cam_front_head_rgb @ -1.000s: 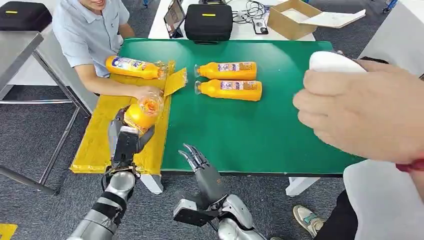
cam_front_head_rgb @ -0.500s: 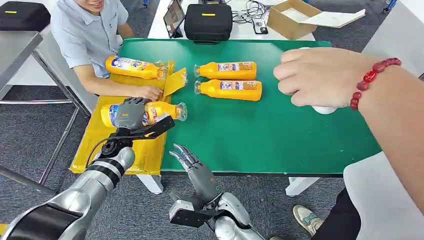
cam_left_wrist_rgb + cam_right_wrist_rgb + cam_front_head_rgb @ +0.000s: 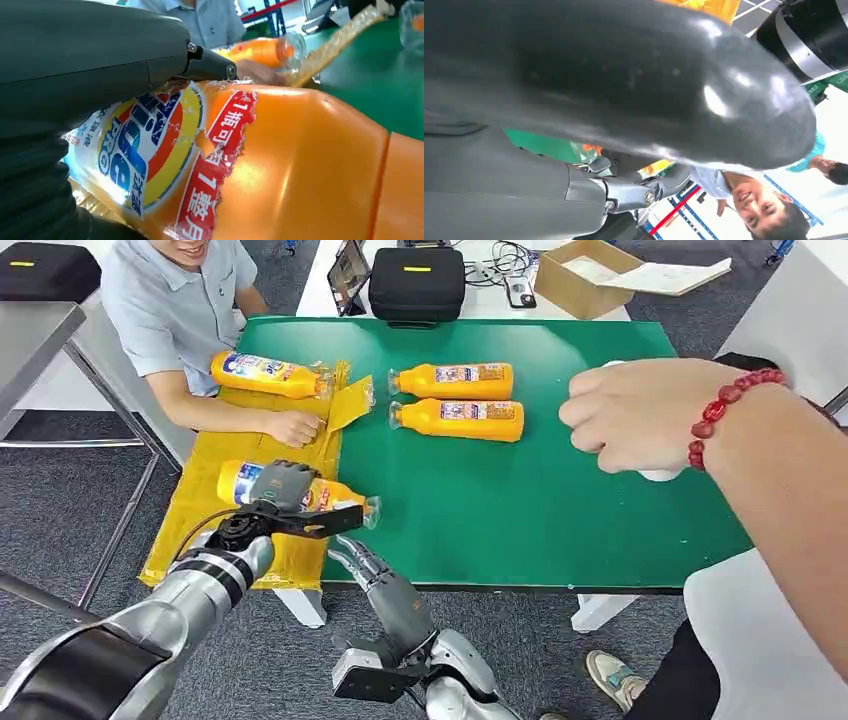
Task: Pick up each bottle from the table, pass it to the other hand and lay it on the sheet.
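Under left hand [image 3: 275,490], bottle [image 3: 330,496] label partly hidden by fingers [image 3: 283,478].

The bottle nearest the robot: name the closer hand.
Left. The left hand grips the bottle over the yellow sheet; the right hand hovers above table height near the table edge.

Orange bottle [image 3: 296,492] with blue-red-yellow label is seen on yellow sheet [image 3: 195,510]; table [image 3: 520,500] is covered in green; bracelet [image 3: 725,400] red.
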{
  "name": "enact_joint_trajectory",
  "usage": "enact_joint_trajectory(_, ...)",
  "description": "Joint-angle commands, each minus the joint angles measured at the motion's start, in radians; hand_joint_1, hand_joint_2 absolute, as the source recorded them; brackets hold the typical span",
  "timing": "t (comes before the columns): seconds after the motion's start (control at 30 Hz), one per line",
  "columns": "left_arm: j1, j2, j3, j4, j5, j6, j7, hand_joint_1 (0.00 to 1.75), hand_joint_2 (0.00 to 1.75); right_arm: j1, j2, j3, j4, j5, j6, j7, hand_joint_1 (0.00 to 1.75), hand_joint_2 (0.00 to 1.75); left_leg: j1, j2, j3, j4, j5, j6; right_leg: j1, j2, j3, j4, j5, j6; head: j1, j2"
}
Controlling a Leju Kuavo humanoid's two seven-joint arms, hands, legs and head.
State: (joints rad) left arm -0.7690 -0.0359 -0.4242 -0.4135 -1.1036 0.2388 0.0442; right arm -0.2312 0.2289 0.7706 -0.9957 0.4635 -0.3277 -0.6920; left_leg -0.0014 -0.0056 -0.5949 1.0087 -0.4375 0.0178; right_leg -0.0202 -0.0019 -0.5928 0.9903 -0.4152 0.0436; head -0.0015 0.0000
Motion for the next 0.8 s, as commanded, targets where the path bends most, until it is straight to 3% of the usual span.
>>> enact_joint_trajectory(0.03, -0.036, -0.022, -0.002, 0.078, 0.043, -0.081, -0.014, 0.93, 1.75, -0.013, -0.013, 0.012, 0.014, -0.012, 0.007, -0.006, 0.0, 0.0, 0.001, 0.0, 0.002, 0.0, -0.001, -0.001, 0.001, 0.0, 0.002, -0.001, -0.001, -0.001, 0.0, 0.0)
enact_joint_trajectory(0.07, -0.033, -0.026, 0.031, 0.076, 0.081, -0.094, -0.029, 0.0, 1.75, -0.013, -0.012, 0.011, 0.016, -0.013, 0.006, -0.006, 0.0, 0.0, 0.002, 0.0, 0.003, 0.0, -0.001, -0.001, 0.002, -0.001, 0.004, -0.001, -0.001, -0.002, 0.0, 0.0)
enact_joint_trajectory(0.33, -0.034, -0.016, 0.21, 0.068, 0.305, -0.208, -0.132, 0.0, 1.75, -0.024, -0.01, 0.042, 0.038, -0.04, -0.023, -0.006, 0.0, 0.0, 0.003, 0.002, 0.004, 0.001, -0.002, -0.002, 0.003, 0.001, 0.005, -0.001, -0.001, -0.003, 0.0, 0.0)
enact_joint_trajectory(0.53, -0.02, -0.004, 0.226, 0.065, 0.335, -0.241, -0.166, 0.0, 1.75, -0.031, -0.011, 0.053, 0.043, -0.049, -0.027, -0.006, 0.0, 0.0, 0.002, 0.002, 0.004, 0.0, -0.002, -0.002, 0.003, 0.002, 0.004, -0.001, -0.001, -0.003, 0.0, 0.0)
enact_joint_trajectory(0.8, 0.045, -0.008, 0.367, -0.037, 0.548, -0.278, -0.354, 0.0, 1.75, -0.023, -0.027, 0.071, 0.034, -0.062, -0.041, -0.006, 0.0, 0.0, 0.001, 0.002, 0.003, -0.001, -0.001, -0.001, 0.002, 0.002, 0.004, -0.001, 0.0, -0.002, 0.0, 0.0)
